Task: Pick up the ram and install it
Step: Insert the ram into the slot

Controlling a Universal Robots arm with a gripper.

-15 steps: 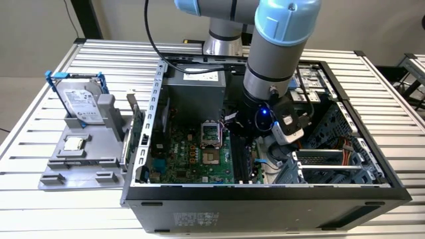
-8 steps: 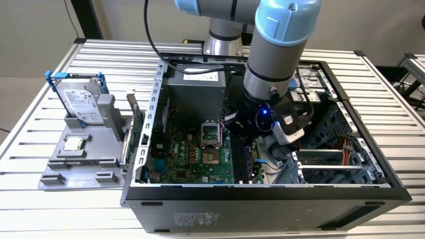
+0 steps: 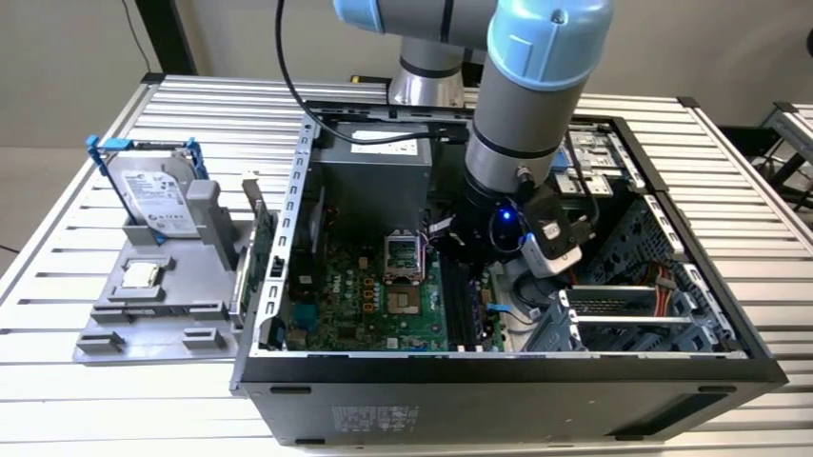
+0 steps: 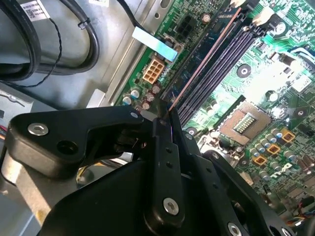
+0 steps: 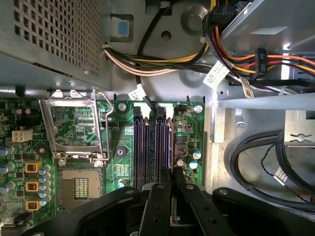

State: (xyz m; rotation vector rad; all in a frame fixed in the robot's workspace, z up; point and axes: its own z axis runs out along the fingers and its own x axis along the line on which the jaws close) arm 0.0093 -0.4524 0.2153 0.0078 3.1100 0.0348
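— What do your fingers (image 4: 162,147) do at this moment?

— They are pressed nearly together, with a very thin gap, and in this gap I pinch the ram (image 4: 202,61). In the second wrist view I see it from the edge, as a thin reddish line that goes out from my gripper (image 4: 165,118) along the memory slots (image 4: 221,59).

— Is the ram inside a slot?

— It lies parallel to the slots and just over them, at their side nearest to the metal wall. Whether it sits in one, I cannot tell. In the first wrist view my gripper (image 5: 171,178) is at the near end of the slots (image 5: 147,147).

— What is around you?

— Just beside my fingertips there is a group of small capacitors (image 4: 135,96) and a white connector (image 4: 152,71). On the other side of the slots is the processor socket (image 5: 76,132) with its metal frame. Past the far end of the slots a bundle of coloured cables (image 5: 162,64) crosses, and thick black cables (image 4: 29,44) curve on the metal floor, apart from the ram.

— And further away?

— In the exterior view my arm reaches down into the open computer case (image 3: 508,376), over the motherboard (image 3: 356,305). A hard drive (image 3: 152,195) in a blue frame stands outside the case, at the exterior view's left.
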